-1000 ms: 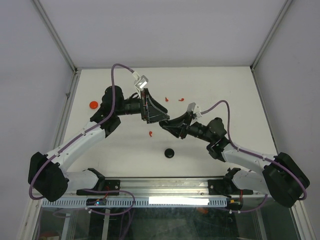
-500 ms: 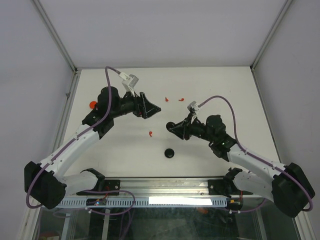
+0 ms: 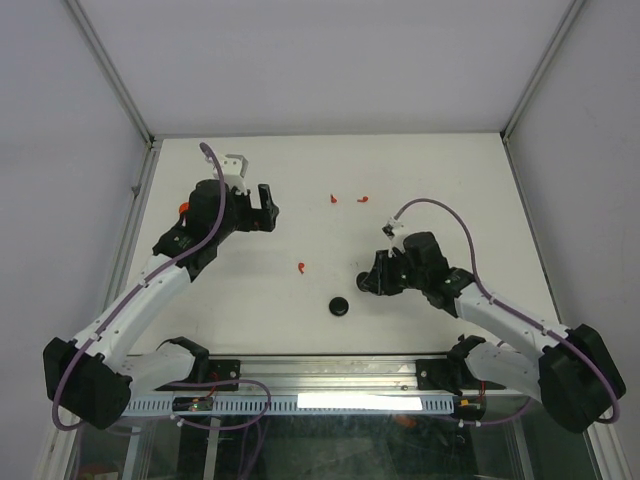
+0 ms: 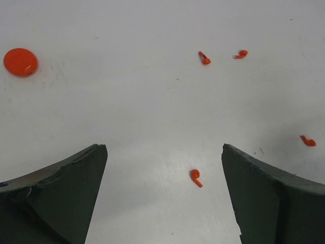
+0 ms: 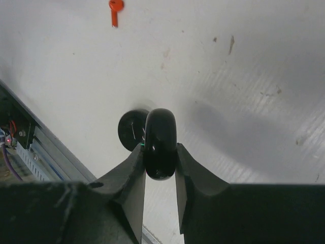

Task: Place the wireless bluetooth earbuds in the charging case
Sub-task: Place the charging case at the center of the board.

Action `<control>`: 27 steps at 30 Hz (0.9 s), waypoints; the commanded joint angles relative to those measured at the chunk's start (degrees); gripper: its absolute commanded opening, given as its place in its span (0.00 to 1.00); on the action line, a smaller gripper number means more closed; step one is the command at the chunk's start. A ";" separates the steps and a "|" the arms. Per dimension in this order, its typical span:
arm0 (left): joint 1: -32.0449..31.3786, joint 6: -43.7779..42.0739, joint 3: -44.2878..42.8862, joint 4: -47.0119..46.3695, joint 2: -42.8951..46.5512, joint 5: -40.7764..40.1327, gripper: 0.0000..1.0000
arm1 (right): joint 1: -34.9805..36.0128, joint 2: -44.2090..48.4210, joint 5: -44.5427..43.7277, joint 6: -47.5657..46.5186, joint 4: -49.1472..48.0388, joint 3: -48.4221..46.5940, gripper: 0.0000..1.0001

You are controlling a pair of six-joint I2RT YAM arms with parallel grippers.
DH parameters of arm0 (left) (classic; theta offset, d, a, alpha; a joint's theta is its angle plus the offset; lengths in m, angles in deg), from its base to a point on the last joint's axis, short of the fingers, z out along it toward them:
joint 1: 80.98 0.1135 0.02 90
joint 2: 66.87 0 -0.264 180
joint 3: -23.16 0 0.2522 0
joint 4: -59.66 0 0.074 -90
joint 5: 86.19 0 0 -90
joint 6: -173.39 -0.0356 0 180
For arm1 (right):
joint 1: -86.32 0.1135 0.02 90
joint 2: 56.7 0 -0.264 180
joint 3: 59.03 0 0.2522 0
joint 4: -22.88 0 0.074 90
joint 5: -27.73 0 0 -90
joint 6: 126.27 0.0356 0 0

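One step in: clamped black case (image 5: pixel 160 137) edge-on in right gripper (image 5: pixel 160 152), hung left gripper (image 4: pixel 163 152) wide open over red earbuds (image 4: pixel 203 58). Likely needed next: setting the held case down on the table.

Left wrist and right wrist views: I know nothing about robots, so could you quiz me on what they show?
1. True or false: the left gripper is open, holding nothing.
2. The right gripper is shut on: A) a red disc, B) a black disc, C) a spoon.
3. How many red earbuds lie on the table in the left wrist view?
Key: 1 true; 2 B; 3 four.
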 commanded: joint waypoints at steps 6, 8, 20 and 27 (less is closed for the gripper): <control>4.70 -3.58 3.95 -0.49 2.03 -8.11 0.99 | -0.19 -9.98 7.02 5.78 -1.71 -0.37 0.03; 4.86 -3.55 4.12 -0.52 2.05 -8.25 0.99 | -0.06 -11.95 9.02 7.17 -4.35 0.23 0.06; 6.24 -2.80 4.32 -0.55 -0.54 -8.35 0.99 | 0.28 -12.33 5.94 5.51 1.57 -0.53 0.47; 7.78 -2.25 4.13 -0.84 -3.24 -9.03 0.99 | 0.30 -6.76 -4.02 3.23 10.20 -3.07 0.60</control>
